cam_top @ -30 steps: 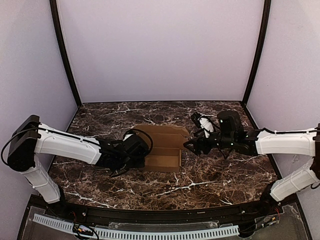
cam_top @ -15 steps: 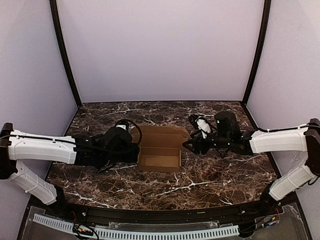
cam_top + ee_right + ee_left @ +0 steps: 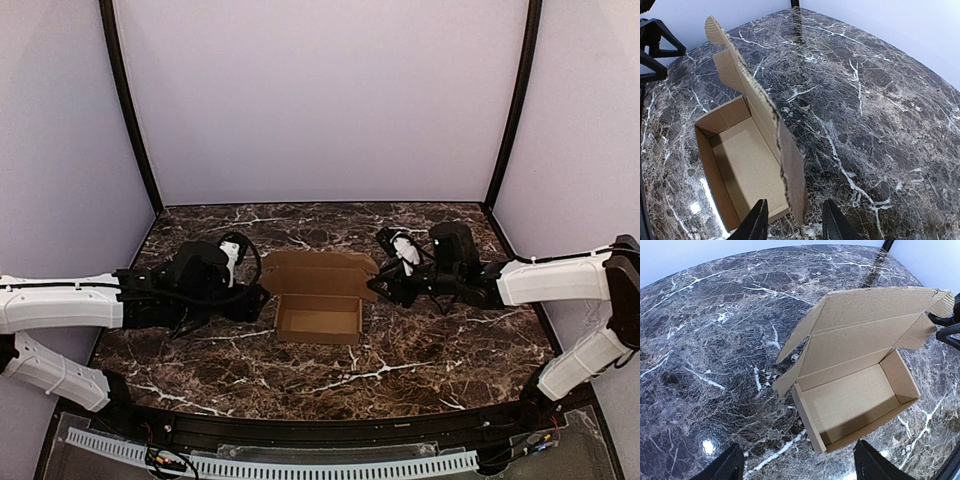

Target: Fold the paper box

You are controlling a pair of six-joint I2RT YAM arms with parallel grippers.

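Note:
The paper box (image 3: pixel 318 318) is brown cardboard, an open tray in the middle of the table with its lid (image 3: pixel 320 270) raised at the back. In the left wrist view the box (image 3: pixel 855 395) lies just ahead of my left gripper (image 3: pixel 800 471), which is open and empty, level with the tray's near left corner. In the top view my left gripper (image 3: pixel 260 298) sits just left of the box. My right gripper (image 3: pixel 373 290) is at the lid's right end. In the right wrist view it (image 3: pixel 795 226) is open, with the lid's side flap (image 3: pixel 792 170) standing between its fingers.
The table (image 3: pixel 430 350) is dark marble with white veins. Lilac walls and black corner posts (image 3: pixel 130 110) close it in at the back and both sides. Both arms reach in low from the sides.
My left arm has drawn back to the left, off the box, uncovering the tray's left side. My right gripper has stayed at the lid's right end.

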